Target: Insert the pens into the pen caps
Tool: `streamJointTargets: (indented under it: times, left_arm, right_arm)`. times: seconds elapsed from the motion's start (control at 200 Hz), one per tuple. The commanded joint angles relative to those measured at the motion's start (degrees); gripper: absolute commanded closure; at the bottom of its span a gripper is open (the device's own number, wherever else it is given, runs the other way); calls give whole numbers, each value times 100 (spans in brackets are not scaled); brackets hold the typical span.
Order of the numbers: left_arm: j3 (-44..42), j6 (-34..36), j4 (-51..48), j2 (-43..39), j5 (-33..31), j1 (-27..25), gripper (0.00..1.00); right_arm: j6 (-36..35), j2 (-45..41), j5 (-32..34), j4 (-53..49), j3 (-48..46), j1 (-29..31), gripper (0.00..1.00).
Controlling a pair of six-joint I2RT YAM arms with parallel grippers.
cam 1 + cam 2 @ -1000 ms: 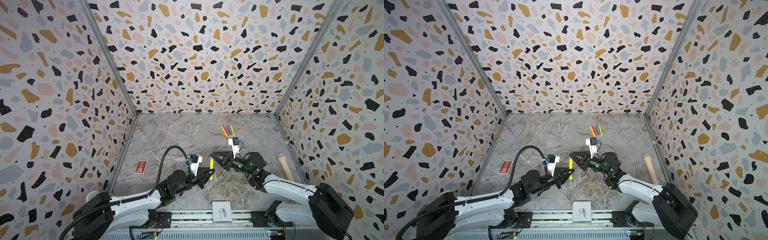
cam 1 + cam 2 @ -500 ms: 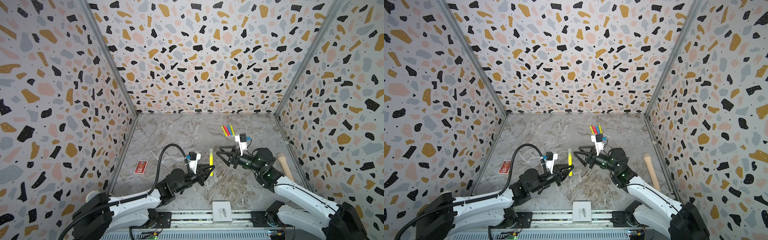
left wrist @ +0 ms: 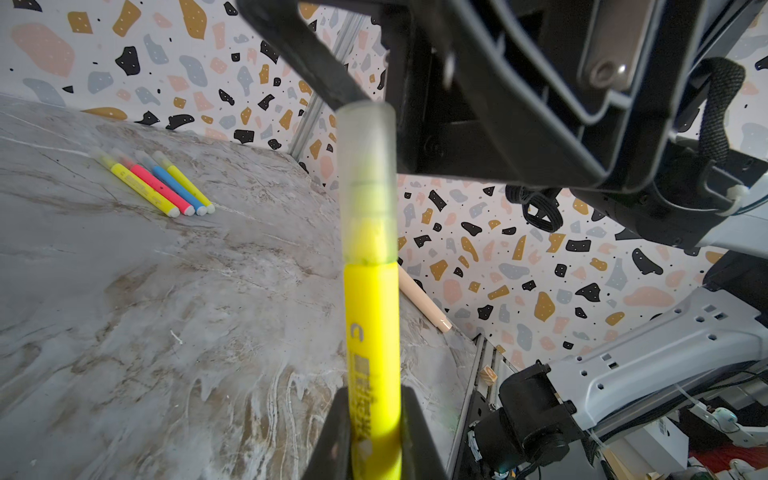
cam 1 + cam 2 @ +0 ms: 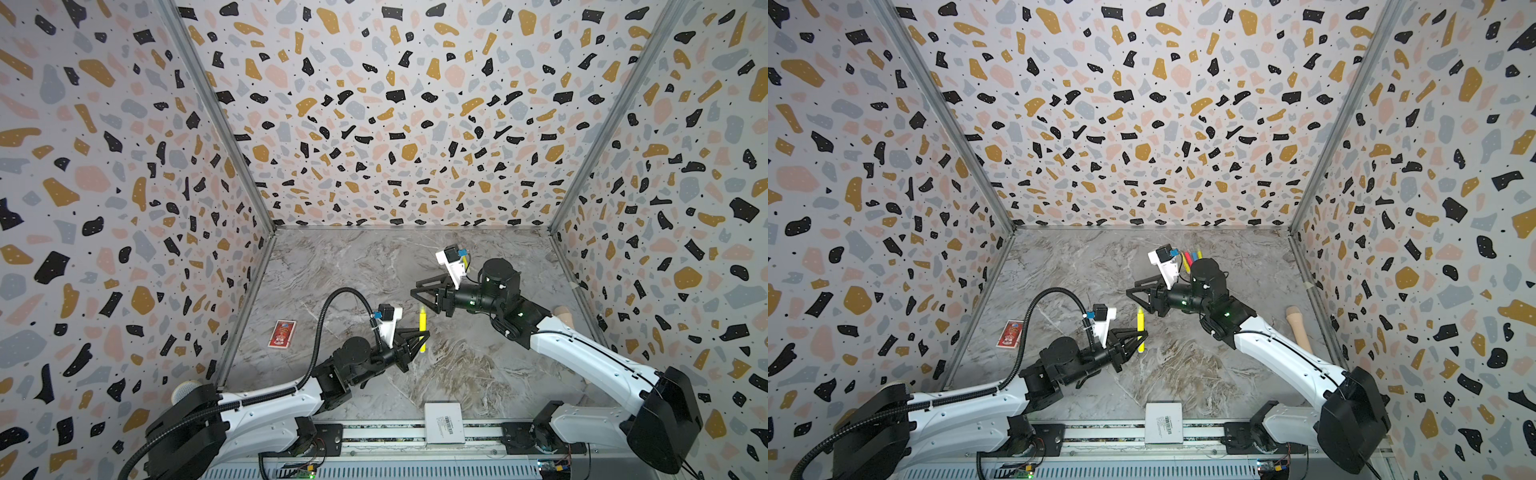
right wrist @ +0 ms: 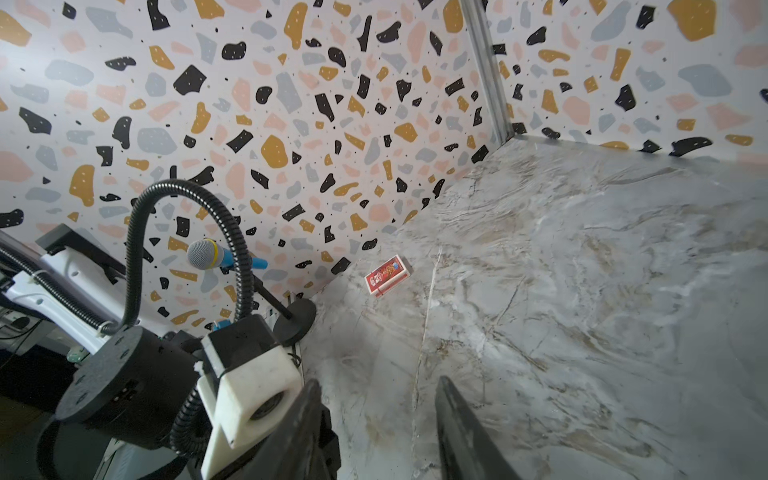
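My left gripper (image 4: 422, 338) (image 4: 1140, 337) (image 3: 374, 432) is shut on a yellow pen (image 4: 422, 330) (image 4: 1140, 326) (image 3: 372, 332) and holds it upright above the table. A translucent cap (image 3: 368, 178) sits on the pen's upper end. My right gripper (image 4: 414, 291) (image 4: 1130, 293) (image 5: 378, 399) hangs open beyond the pen, apart from it, with nothing between its fingers. Several more capped pens (image 3: 166, 187) (image 4: 1190, 257), yellow, pink-red and blue, lie side by side on the table at the back, partly hidden behind the right wrist in both top views.
A small red box (image 4: 282, 333) (image 4: 1009, 333) (image 5: 388, 275) lies by the left wall. A thick beige handle (image 4: 1298, 328) (image 4: 563, 313) (image 3: 419, 299) lies by the right wall. A white box (image 4: 444, 423) sits at the front rail. A microphone (image 5: 208, 254) stands at the front left corner.
My right gripper has let go at the pen's top, opened, and moved up and toward the back wall. The cap stays on the pen. My left gripper has barely moved.
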Motion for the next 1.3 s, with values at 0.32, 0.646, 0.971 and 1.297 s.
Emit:
streamJointTargets:
  times: [0.32, 0.646, 0.971, 1.297]
  left_arm:
    - [175, 144, 221, -98, 7, 22, 100]
    - [372, 198, 329, -690, -140, 232, 100]
    - [769, -123, 922, -675, 527, 969, 100]
    - [1081, 395, -277, -239, 493, 1214, 100]
  right_arm:
    - [-258, -26, 52, -339, 12, 272, 90]
    - [260, -439, 1489, 247, -1796, 1010, 100]
    - [1339, -276, 2536, 1218, -3194, 2170, 100]
    - [710, -997, 2801, -8, -2562, 1948, 97]
